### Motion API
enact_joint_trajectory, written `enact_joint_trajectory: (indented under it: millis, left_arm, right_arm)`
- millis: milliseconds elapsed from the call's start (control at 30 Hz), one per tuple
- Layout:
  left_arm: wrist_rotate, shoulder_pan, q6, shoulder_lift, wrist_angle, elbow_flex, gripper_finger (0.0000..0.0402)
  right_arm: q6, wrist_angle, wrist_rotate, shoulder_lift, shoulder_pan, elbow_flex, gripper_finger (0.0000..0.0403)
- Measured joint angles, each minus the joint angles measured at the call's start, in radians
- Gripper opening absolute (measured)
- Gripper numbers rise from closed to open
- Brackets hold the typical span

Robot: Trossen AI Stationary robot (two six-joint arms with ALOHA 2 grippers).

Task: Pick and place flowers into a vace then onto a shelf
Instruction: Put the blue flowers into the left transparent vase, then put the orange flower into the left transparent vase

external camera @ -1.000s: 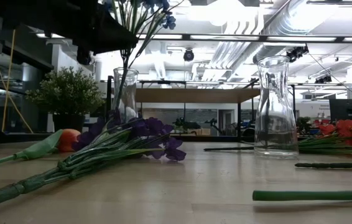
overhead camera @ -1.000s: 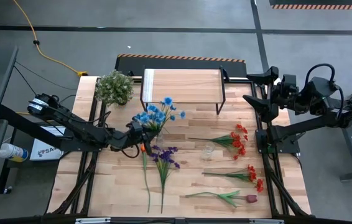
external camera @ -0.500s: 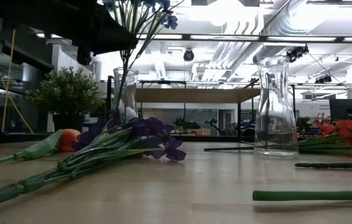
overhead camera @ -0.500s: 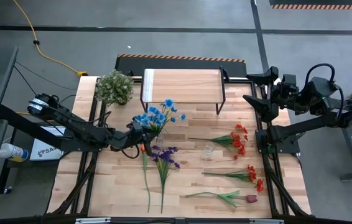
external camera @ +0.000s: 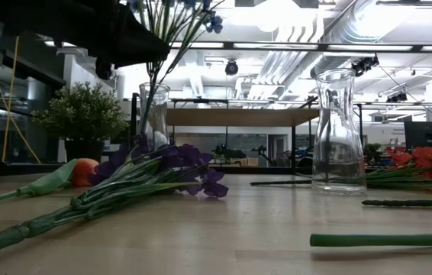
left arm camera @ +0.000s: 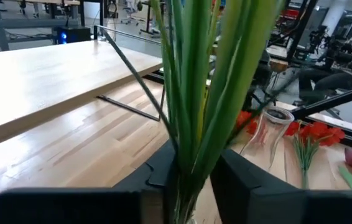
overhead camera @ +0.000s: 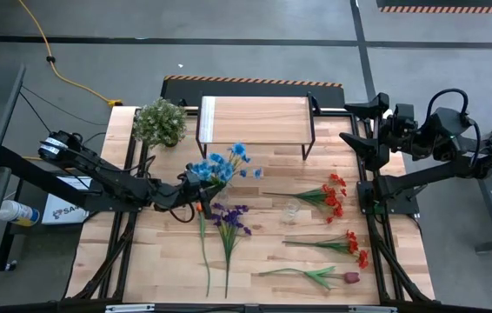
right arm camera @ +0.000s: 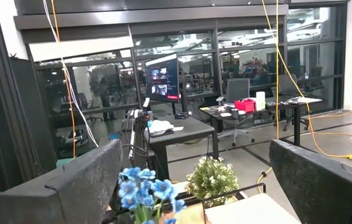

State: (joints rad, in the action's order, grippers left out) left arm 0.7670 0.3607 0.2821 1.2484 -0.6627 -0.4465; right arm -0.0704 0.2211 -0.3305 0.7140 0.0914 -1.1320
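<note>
A bunch of blue flowers (overhead camera: 222, 162) stands with its stems in a clear glass vase (external camera: 153, 114) left of the table's middle. My left gripper (overhead camera: 197, 188) comes in level from the left and is shut on the stems (left arm camera: 196, 118) above the vase. Purple flowers (overhead camera: 229, 217) and an orange one (external camera: 83, 171) lie flat just in front of it. A second, empty vase (external camera: 338, 130) stands to the right. The shelf (overhead camera: 255, 117) stands at the far edge. My right gripper (right arm camera: 194, 186) hangs open, high over the table's right edge. My left gripper pinches the bundle of green stems (left arm camera: 191, 163) between its two fingers (left arm camera: 241, 183), partway up, above the vase's mouth. The fingers come level from the table's left and lie across the stems. The bunch stands nearly upright, its lower ends inside the vase.
A bushy pale-green plant (overhead camera: 159, 122) stands left of the shelf. Red flowers (overhead camera: 329, 196) and more red ones (overhead camera: 350, 243) lie at the right. A dark red tulip (overhead camera: 337, 276) lies near the front edge. Bare wood shows at the front middle.
The blue blooms have swung a little toward the table's right and near side while the stems stay in the vase. My left gripper has kept its place.
</note>
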Motion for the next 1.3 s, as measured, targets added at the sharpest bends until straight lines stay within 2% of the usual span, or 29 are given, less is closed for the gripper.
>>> enact_joint_trajectory:
  millis: [267,500,733,1133,1300]
  left_arm:
    - [-0.005,0.0,0.006,0.0,0.008,0.0,0.0225]
    - [-0.007,0.0,0.002,-0.02,0.015,0.0,0.0271]
    - [-0.014,0.0,-0.015,-0.098,0.115,0.0,0.0285]
    - [-0.208,0.0,0.039,-0.215,0.309,0.0,0.0284]
    - [-0.254,0.0,0.066,-0.28,0.411,0.0,0.0281]
  right_arm:
    - [0.0,0.0,0.0,0.0,0.0,0.0,0.0394]
    - [0.0,0.0,0.0,0.0,0.0,0.0,0.0394]
    - [0.0,0.0,0.0,0.0,0.0,0.0,0.0394]
    - [0.0,0.0,0.0,0.0,0.0,0.0,0.0394]
    - [0.0,0.0,0.0,0.0,0.0,0.0,0.0394]
